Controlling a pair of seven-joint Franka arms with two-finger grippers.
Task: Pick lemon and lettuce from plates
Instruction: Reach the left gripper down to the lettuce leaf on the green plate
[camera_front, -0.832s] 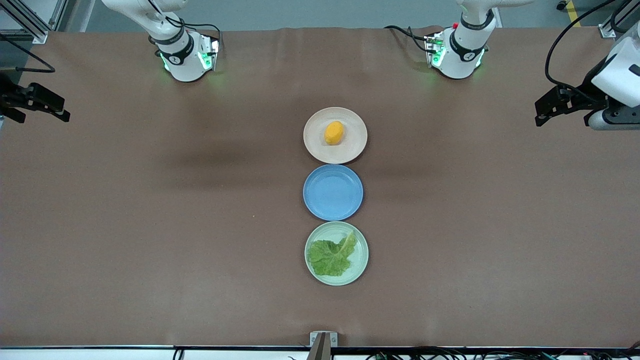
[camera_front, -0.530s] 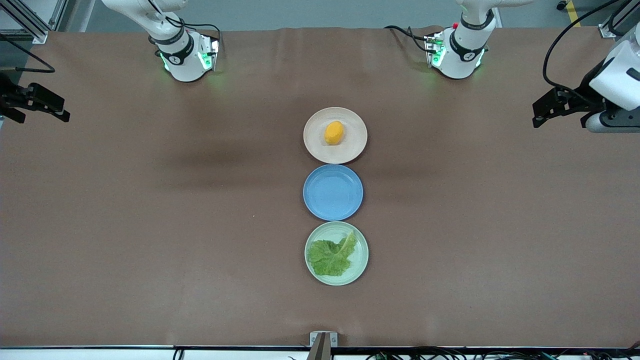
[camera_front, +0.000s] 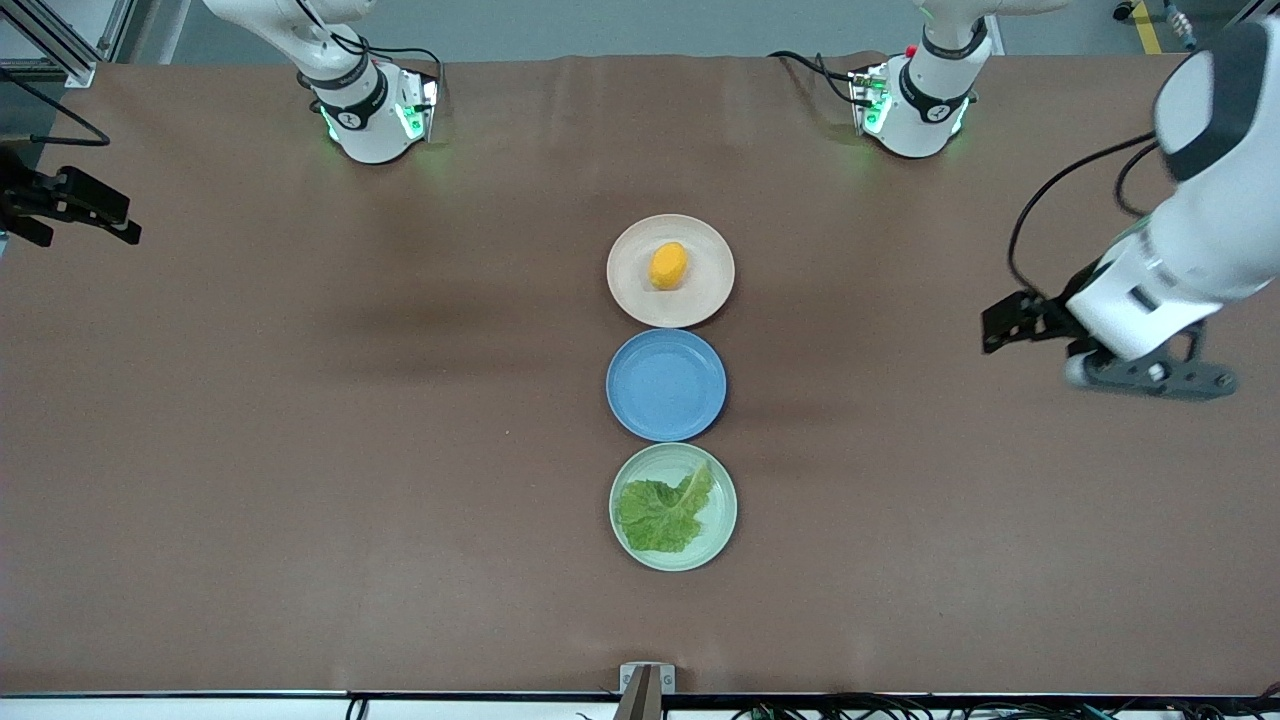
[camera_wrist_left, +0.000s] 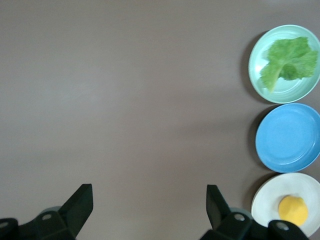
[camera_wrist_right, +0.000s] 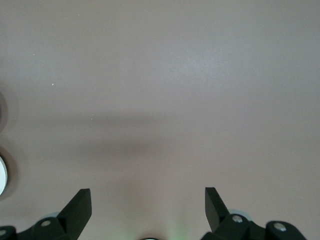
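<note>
On the bench (camera_front: 300, 450), the lettuce (camera_front: 662, 513) lies in the mint plate (camera_front: 722, 530) nearest the camera, the lemon (camera_front: 667, 265) on the beige plate (camera_front: 625, 290) farthest. Both sit well apart from the left gripper (camera_front: 1000, 328) and the waiting right gripper (camera_front: 120, 228), fingers (camera_wrist_left: 80, 202) spread wide, empty.

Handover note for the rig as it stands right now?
Left end effector: open, empty, over bare table at the left arm's end.
Right end effector: open, empty, waiting at the right arm's end.
Lemon sits on the beige-pink plate, nearest the bases. Lettuce lies on the mint plate, nearest the front camera. Blue plate between them holds nothing.
Done: nothing picked.
Left: both picks.
</note>
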